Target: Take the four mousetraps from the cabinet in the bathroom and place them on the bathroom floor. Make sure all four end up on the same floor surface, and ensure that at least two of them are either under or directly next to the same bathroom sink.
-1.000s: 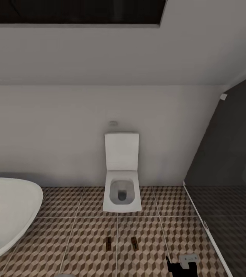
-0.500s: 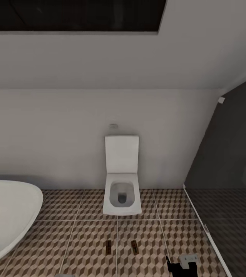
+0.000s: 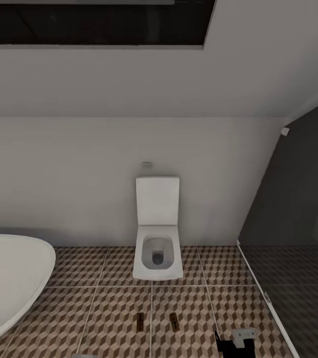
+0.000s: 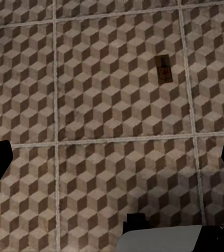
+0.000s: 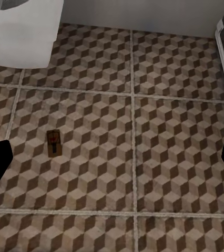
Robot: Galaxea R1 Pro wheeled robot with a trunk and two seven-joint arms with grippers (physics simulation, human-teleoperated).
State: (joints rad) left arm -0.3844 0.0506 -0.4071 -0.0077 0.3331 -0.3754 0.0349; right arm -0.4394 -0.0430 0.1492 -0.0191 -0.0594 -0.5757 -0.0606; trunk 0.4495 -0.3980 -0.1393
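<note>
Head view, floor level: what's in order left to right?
Bathtub → left mousetrap → toilet → right mousetrap → right gripper → dark glass shower partition.

The place was a home bathroom: a white square toilet [image 3: 158, 238] stood against a plain pale wall, a white bathtub [image 3: 9, 278] curved nearby, and cube-patterned tiles covered the bathroom floor [image 3: 104, 303].
</note>
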